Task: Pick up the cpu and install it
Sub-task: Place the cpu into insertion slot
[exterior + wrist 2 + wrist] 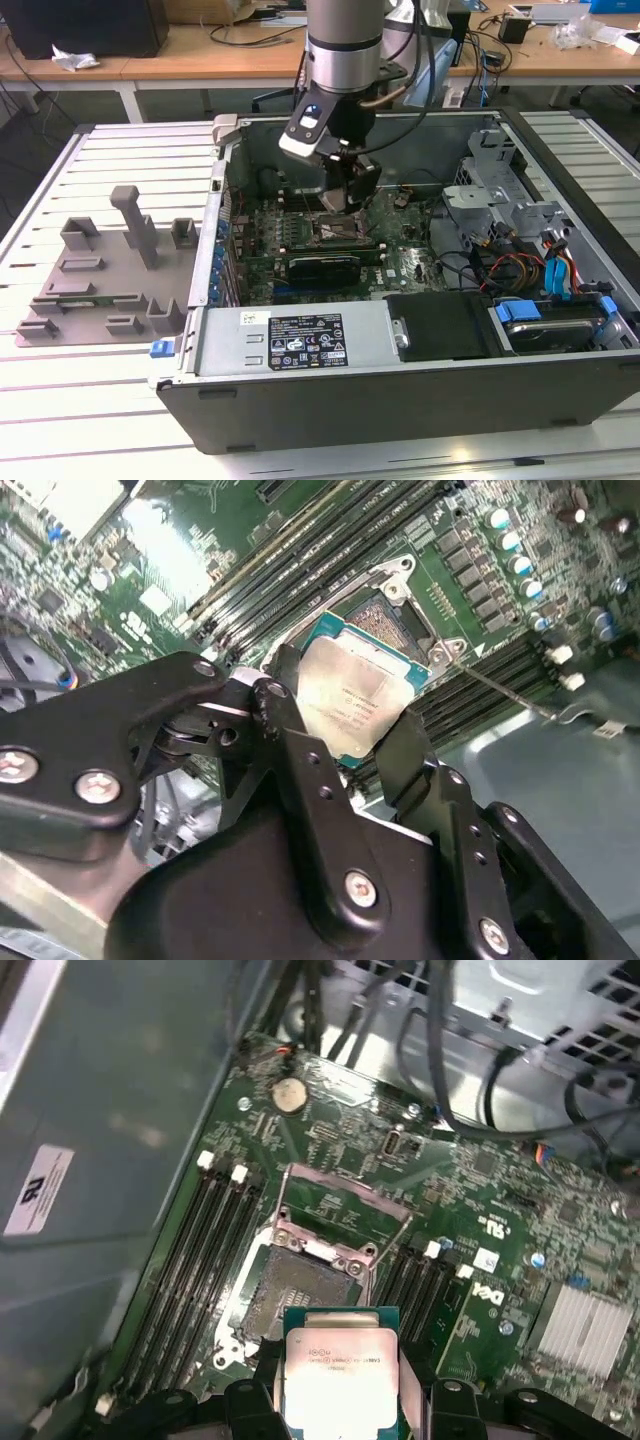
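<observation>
Exterior view: bright, even overhead light. The white slatted table (110,420) is rendered almost washed out, the inside of the computer case (400,395) is kept dim, and shadow is cast beneath the arm (343,40)

Second wrist view: a patch of the motherboard (480,570) is blown out by glare. A warm sheen is noted on the cpu (350,700) lid. The gripper (345,715) links are left dark and soft

First wrist view: flatter, duller light, with grey haze on the case wall
</observation>
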Tool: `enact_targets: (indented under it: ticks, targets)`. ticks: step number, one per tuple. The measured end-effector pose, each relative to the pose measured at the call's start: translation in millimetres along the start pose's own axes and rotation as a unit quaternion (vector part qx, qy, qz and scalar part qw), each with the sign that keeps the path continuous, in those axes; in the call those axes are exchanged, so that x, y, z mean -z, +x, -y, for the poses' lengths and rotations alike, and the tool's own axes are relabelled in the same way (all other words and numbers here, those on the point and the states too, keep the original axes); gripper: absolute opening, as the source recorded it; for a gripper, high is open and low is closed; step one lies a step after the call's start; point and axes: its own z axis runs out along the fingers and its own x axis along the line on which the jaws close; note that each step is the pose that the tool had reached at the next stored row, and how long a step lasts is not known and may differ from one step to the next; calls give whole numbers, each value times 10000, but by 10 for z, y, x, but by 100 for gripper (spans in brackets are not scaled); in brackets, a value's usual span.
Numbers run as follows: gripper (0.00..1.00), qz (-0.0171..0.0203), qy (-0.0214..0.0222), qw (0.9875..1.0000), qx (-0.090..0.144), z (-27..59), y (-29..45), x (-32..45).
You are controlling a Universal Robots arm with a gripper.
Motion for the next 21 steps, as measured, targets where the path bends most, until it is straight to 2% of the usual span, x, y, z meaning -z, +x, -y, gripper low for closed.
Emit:
enact_targets:
  ticks: [3,6,11,13,15,21]
  targets:
    - [55,12,2,9996,-299,0,0,-3]
    - [55,27,3,9979,-652,0,0,-7]
    - [55,45,5,9937,-1123,1,0,-29]
    - [55,52,6,9916,-1292,2,0,-59]
    - [55,57,6,9903,-1390,4,5,-101]
    - [55,152,28,9902,-1387,-32,108,-217]
